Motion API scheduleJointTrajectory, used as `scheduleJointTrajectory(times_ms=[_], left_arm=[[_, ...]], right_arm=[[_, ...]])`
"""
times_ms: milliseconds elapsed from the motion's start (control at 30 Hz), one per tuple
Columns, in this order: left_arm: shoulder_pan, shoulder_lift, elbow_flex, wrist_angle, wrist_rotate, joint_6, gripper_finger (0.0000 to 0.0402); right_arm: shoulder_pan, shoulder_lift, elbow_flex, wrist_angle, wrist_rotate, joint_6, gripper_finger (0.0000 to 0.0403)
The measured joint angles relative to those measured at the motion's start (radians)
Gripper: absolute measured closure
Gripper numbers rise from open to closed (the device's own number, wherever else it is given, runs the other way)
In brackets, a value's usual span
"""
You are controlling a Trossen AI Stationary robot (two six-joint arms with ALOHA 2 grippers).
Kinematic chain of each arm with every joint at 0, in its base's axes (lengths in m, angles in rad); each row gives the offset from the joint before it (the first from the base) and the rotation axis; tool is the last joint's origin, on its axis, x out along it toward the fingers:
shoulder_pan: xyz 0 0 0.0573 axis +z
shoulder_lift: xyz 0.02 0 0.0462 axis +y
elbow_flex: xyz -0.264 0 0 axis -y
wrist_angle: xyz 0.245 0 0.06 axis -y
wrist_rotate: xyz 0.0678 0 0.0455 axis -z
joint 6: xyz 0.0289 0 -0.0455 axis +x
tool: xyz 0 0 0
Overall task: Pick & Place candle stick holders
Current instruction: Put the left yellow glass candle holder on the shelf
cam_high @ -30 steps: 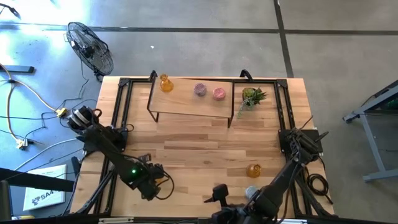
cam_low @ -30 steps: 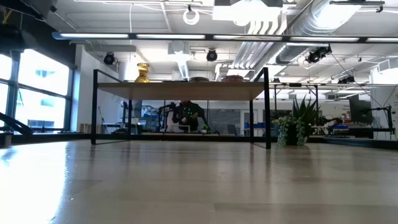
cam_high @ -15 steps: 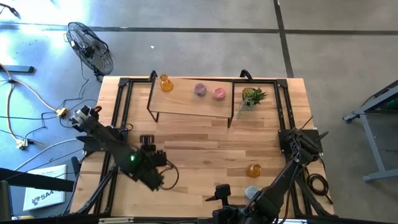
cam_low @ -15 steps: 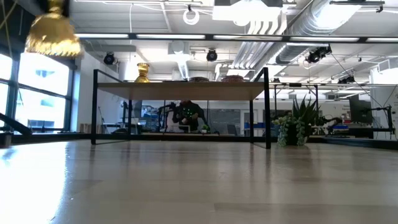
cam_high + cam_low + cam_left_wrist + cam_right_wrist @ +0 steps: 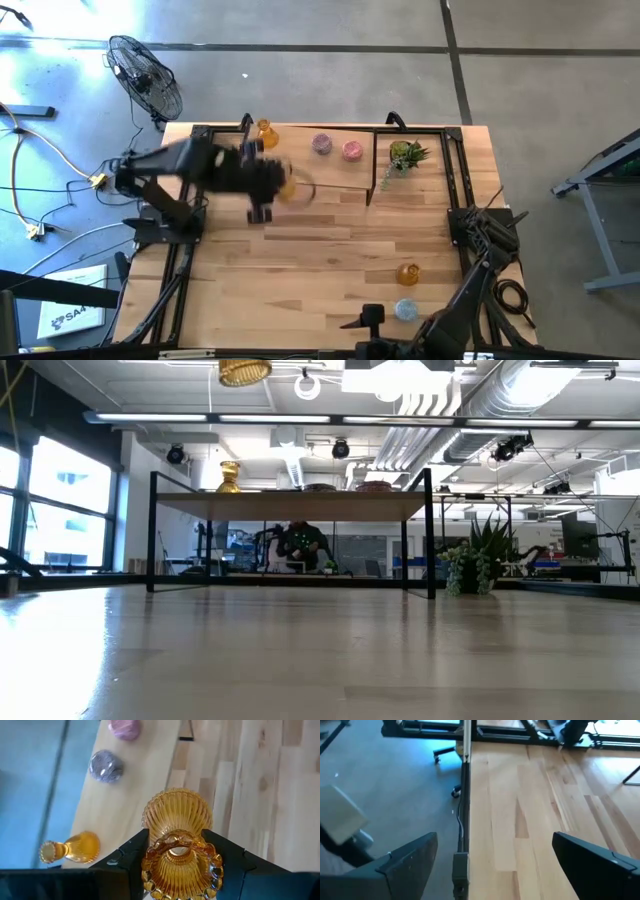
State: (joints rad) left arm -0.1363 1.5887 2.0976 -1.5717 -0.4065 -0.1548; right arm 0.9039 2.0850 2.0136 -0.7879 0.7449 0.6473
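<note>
left gripper (image 5: 177,865) pinching ribbed amber holder (image 5: 177,827) with beaded rim, translucent glass, above shelf (image 5: 320,170), right gripper (image 5: 492,855) fingers spread

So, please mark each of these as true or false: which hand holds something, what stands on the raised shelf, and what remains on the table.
1. The left hand grips an amber candle stick holder. True.
2. The right hand also holds a holder. False: its fingers are open with nothing between them.
3. The raised shelf carries one amber holder and one pink and one purple holder. True.
4. The light blue holder stands on the shelf. False: it is on the table near the front edge, close to another amber one.
5. The potted plant lies tipped over beside the left arm. False: it stands at the shelf's right end.
</note>
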Motion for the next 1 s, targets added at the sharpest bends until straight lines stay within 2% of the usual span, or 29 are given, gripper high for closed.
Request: scheduleJointTrajectory(times_ms=[267, 500, 667, 800, 1000], left_arm=[[0.352, 0.000, -0.022, -0.001, 0.260, 0.073, 0.0244], [0.570, 0.001, -0.128, 0.005, 0.341, 0.152, 0.0244], [0.671, 0.001, -0.231, 0.016, 0.452, 0.246, 0.0244], [0.725, 0.001, -0.310, 0.100, 0.483, 0.286, 0.0244], [0.765, 0.001, -0.386, 0.148, 0.472, 0.308, 0.0244]], right_arm=[[0.016, 0.000, 0.000, -0.001, 0.054, 0.116, 0.0015], [0.020, 0.002, 0.000, -0.001, 0.109, 0.186, 0.0015], [0.020, 0.002, 0.000, -0.001, 0.117, 0.208, 0.0015], [0.020, 0.002, 0.000, -0.001, 0.121, 0.209, 0.0015], [0.019, 0.003, 0.000, -0.001, 0.121, 0.209, 0.0015]])
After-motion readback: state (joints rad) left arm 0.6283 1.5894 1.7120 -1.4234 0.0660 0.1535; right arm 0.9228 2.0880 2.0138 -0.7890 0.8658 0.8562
